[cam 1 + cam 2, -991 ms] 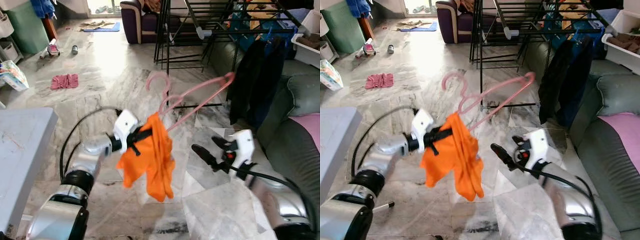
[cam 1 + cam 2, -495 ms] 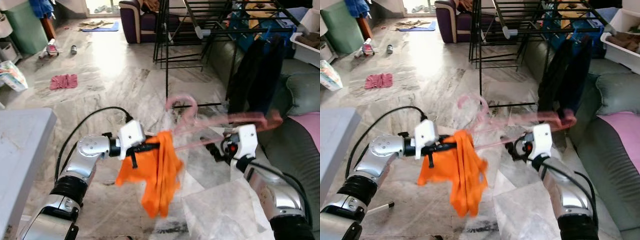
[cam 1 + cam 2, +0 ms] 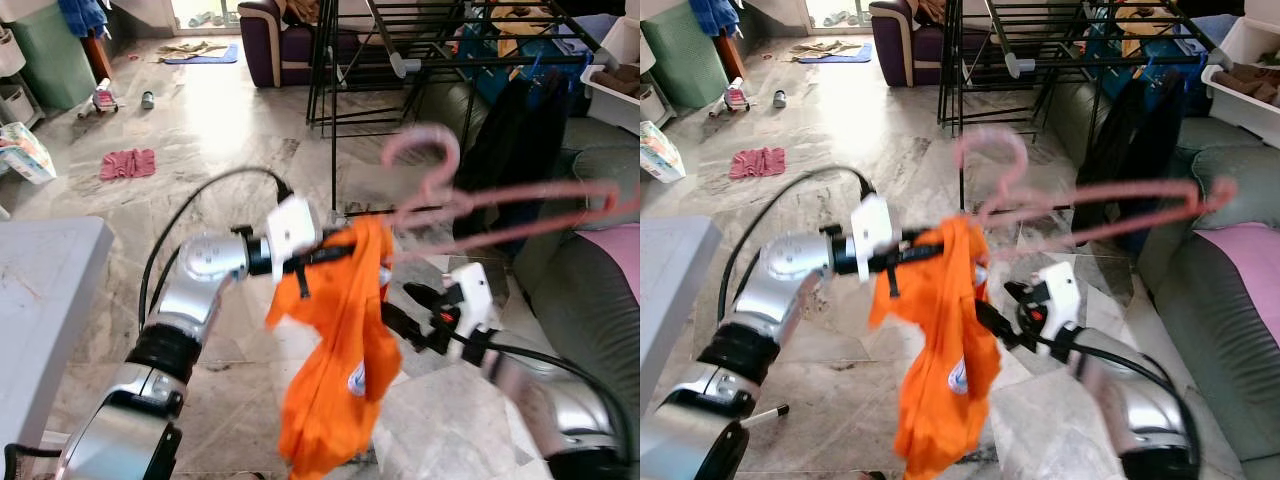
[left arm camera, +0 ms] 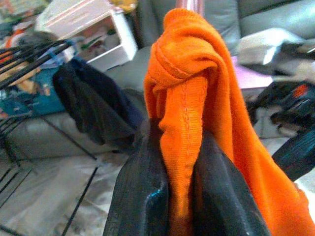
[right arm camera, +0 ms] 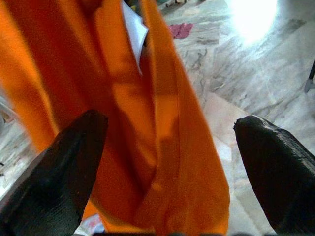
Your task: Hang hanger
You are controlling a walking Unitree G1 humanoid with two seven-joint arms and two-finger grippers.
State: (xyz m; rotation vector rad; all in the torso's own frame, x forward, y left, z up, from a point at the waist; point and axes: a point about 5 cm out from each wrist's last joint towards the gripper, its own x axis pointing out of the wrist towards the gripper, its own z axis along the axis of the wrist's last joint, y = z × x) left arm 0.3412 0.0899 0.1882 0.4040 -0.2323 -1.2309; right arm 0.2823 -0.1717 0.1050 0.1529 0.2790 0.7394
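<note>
The pink plastic clothes hanger floats in mid-air ahead of the robot, hook up, with a bright orange knit garment draped from its near end and hanging well above the marble floor. The left gripper is clamped on a bunched fold of that orange cloth just below the hanger, so the hanger seems carried through the fabric, not by its own frame. That is the weak point: a swing or a slip of cloth between the fingers could tip the hanger, or let the garment slide off its arm. The right gripper waits spread wide just beside the hanging cloth, gripping nothing. The black metal drying rack stands well beyond, so the hook must travel without snagging on the dark clothes hung there.
</note>
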